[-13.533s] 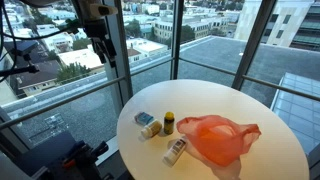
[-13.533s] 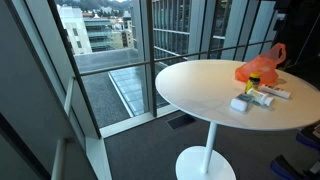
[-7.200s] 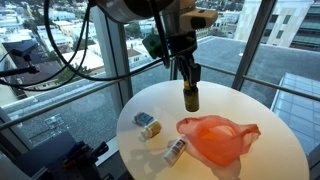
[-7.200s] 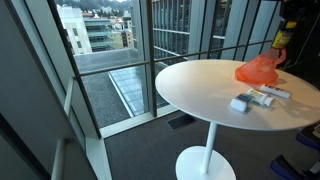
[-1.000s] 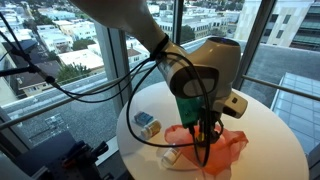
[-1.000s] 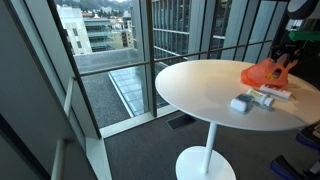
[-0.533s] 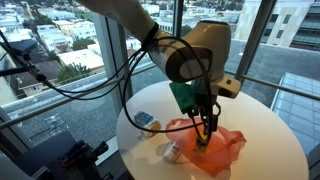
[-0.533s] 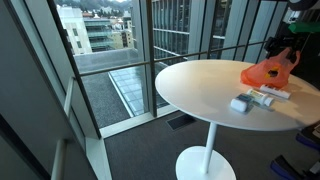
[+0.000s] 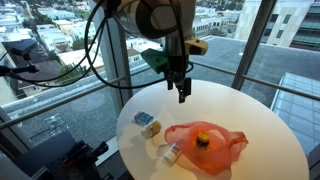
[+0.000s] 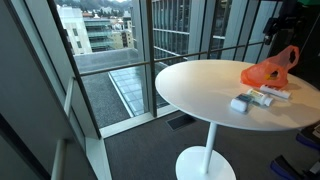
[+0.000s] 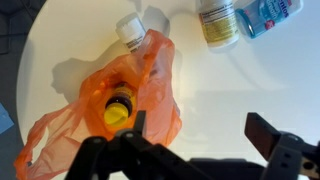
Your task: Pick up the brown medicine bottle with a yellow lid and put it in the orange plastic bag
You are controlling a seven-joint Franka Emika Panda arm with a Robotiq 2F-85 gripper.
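The brown medicine bottle with a yellow lid (image 11: pixel 119 105) stands inside the orange plastic bag (image 11: pixel 155 95) on the round white table (image 11: pixel 230 90). In an exterior view the bottle (image 9: pixel 203 141) shows through the bag's (image 9: pixel 225 142) open top. The bag also shows in an exterior view (image 10: pixel 268 71) at the table's far side. My gripper (image 9: pixel 183 93) hangs open and empty above the table, well above and behind the bag. In the wrist view the open jaws (image 11: pixel 200 135) frame bare table to the right of the bag.
A white-capped bottle (image 11: pixel 131 33) lies against the bag's edge. A second bottle (image 11: pixel 217 22) and a blue-and-white box (image 11: pixel 265 14) lie nearby. They also show in an exterior view (image 9: pixel 149 124). Large windows stand behind the round table (image 9: pixel 270 115).
The gripper was down inside the bag with the bottle; it has let the bottle go, opened and risen up and back, leaving the bottle in the bag.
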